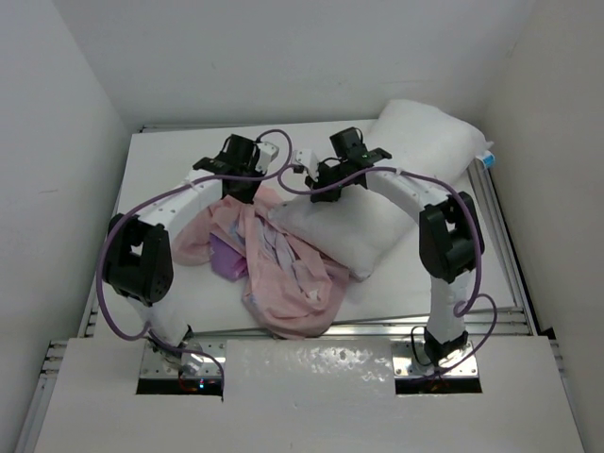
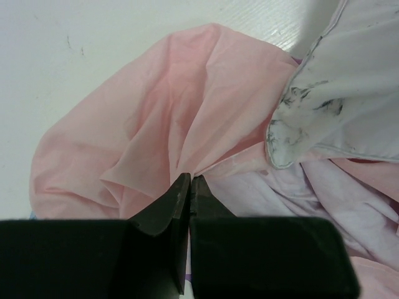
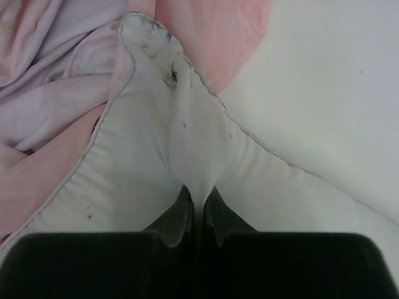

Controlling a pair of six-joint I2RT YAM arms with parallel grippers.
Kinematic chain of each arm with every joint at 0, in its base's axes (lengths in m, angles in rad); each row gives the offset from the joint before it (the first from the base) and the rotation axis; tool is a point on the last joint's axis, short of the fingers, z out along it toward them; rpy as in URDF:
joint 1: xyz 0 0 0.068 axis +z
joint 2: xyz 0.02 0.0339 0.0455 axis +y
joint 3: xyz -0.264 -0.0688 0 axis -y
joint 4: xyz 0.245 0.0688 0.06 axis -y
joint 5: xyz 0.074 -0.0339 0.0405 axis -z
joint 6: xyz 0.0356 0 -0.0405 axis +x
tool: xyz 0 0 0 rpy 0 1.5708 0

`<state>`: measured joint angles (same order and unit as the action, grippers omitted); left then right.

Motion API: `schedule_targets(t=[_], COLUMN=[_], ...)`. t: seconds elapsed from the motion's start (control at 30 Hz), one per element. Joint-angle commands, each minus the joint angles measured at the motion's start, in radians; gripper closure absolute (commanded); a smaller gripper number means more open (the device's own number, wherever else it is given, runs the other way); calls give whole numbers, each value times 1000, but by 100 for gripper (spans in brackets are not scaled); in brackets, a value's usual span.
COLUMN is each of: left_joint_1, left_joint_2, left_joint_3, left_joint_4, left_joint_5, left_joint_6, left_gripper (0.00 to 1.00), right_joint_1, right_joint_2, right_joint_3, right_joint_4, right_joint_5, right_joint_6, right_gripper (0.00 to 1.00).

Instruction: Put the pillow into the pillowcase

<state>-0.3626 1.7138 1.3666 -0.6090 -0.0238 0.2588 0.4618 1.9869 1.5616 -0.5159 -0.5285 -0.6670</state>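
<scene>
On the table (image 1: 160, 160), left gripper (image 2: 189, 182) tight on pillowcase (image 2: 156, 112), right gripper (image 3: 198, 196) tight on a pillow (image 3: 137, 162) fold; pillowcase opening indiscernible.

The left arm (image 1: 179, 196) and the right arm (image 1: 408, 189) arch forward from their bases and bend inward, wrists close together. The left tool (image 2: 189, 182) has its jaws pressed tight. The right tool (image 3: 198, 194) is pinched almost as narrow.

Looks like a robotics lab test cell to me: plain white desk (image 1: 170, 156) boxed in by bare white panels (image 1: 57, 142), metal rails (image 1: 506, 260) along the edge, left arm (image 1: 142, 260) and right arm (image 1: 448, 236) bolted on, purple cables (image 1: 103, 283) trailing.
</scene>
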Motion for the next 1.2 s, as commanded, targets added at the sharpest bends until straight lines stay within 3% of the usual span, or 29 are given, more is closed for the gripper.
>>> schedule_targets(t=[0.0, 0.3, 0.47, 0.73, 0.9, 1.03, 1.17], left_joint_1=[-2, 14, 14, 14, 14, 11, 10], left_joint_2=[-37, -102, -109, -149, -178, -181, -194], left_joint_3=[14, 60, 111, 147, 138, 115, 86], left_joint_4=[51, 140, 129, 65, 38, 15, -20], left_joint_5=[19, 5, 96, 304, 340, 403, 481], left_joint_6=[0, -10, 7, 37, 53, 77, 111], left_gripper=[100, 100, 100, 100, 100, 100, 100], right_joint_1=[12, 9, 12, 61, 70, 72, 74], right_joint_2=[-11, -454, -640, -629, -481, -379, -335], right_joint_3=[-7, -290, -416, -557, -525, -497, -499], right_joint_4=[-73, 128, 254, 508, 595, 735, 912], right_joint_5=[79, 45, 44, 22, 42, 113, 307], right_joint_6=[47, 205, 300, 587, 739, 884, 1087], right_gripper=[100, 100, 100, 100, 100, 100, 100])
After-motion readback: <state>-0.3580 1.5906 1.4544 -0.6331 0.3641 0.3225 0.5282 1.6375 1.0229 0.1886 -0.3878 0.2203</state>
